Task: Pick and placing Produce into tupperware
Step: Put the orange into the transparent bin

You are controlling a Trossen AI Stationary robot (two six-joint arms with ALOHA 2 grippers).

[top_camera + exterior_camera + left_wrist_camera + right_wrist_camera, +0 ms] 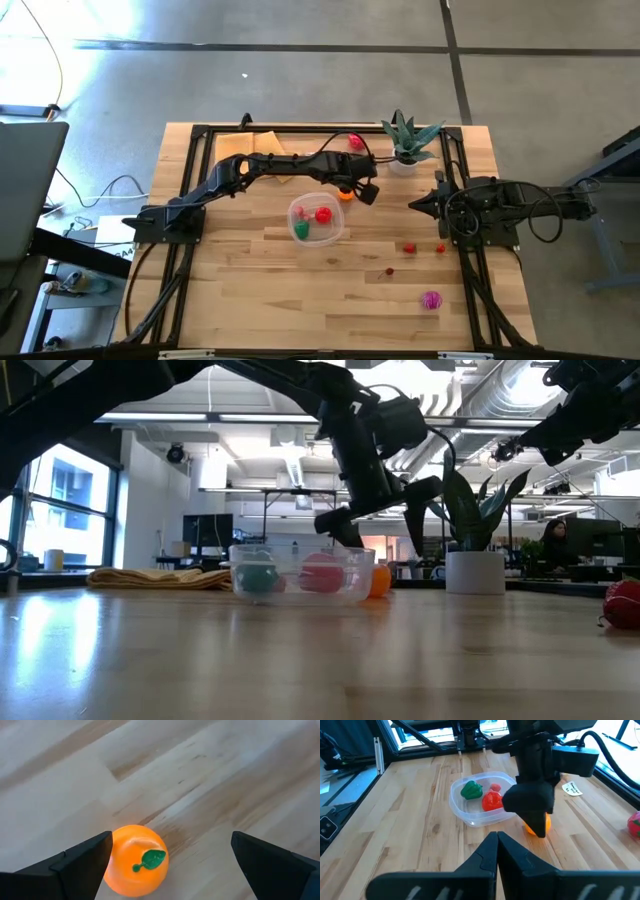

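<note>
An orange toy fruit (135,865) with a green leaf rests on the wood table just right of the clear tupperware (334,236). A red piece (323,214) and a green piece (302,230) lie inside the tupperware. My left gripper (171,840) hangs open above the orange, tilted steeply downward. Its fingers stand on either side of the orange, which lies close to one finger (85,865). My right gripper (497,837) waits shut at the table's right side, touching nothing. More produce lies loose: small red pieces (409,247) and a magenta one (431,299).
A spiky potted plant (408,140) stands at the far right, with a red piece (355,141) beside it. A folded tan cloth (250,145) lies at the far left. The near half of the table is bare wood apart from the loose pieces at the right.
</note>
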